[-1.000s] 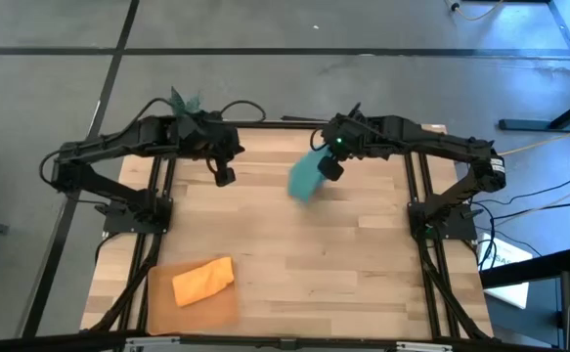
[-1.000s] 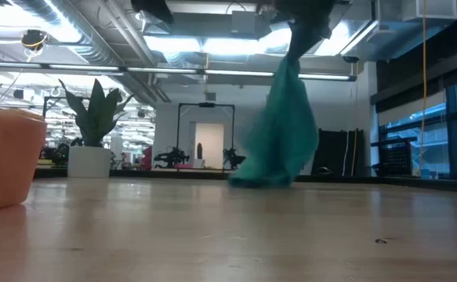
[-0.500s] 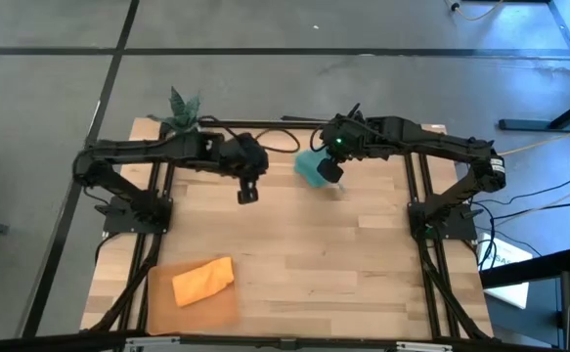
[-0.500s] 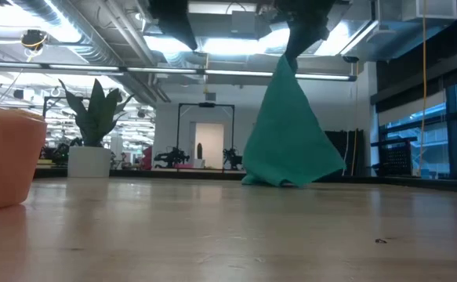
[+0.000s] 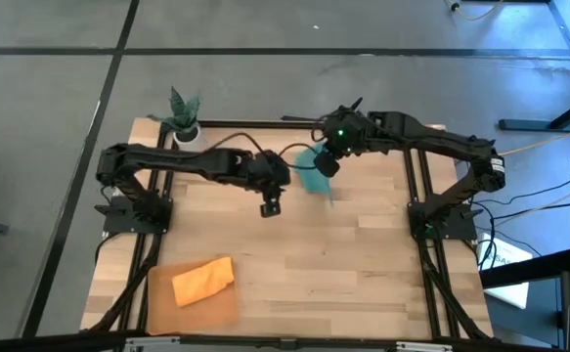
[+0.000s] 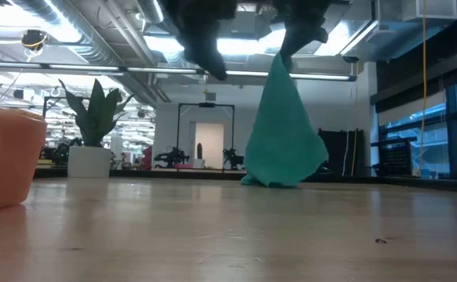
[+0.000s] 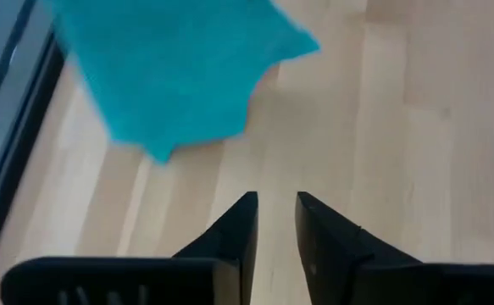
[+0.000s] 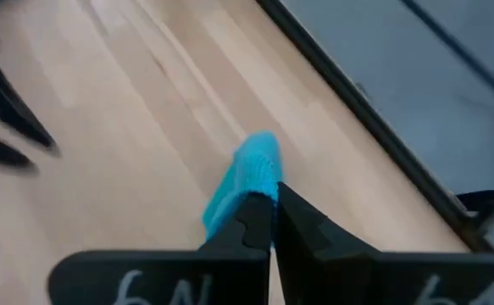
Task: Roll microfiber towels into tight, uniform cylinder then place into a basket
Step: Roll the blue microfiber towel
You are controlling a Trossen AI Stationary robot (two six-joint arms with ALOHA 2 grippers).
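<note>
Overhead, the right gripper [image 5: 328,166] pinches the hanging teal towel [image 6: 284,125]; the left gripper [image 5: 269,206], nearly closed, reaches beside it.

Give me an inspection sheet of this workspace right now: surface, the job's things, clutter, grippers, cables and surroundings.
Surface: light wooden table, bare in the middle.
Job's things: teal towel hangs from the right gripper, its lower edge on the table; orange towel lies bunched in the tan basket at the near left corner.
Clutter: potted plant at the far left corner.
Grippers: right gripper shut on the teal towel; left gripper empty, slightly open, beside the towel.
Cables: black cable along the left arm; loose cables on the floor at right.
Surroundings: grey floor; open lit room behind.
</note>
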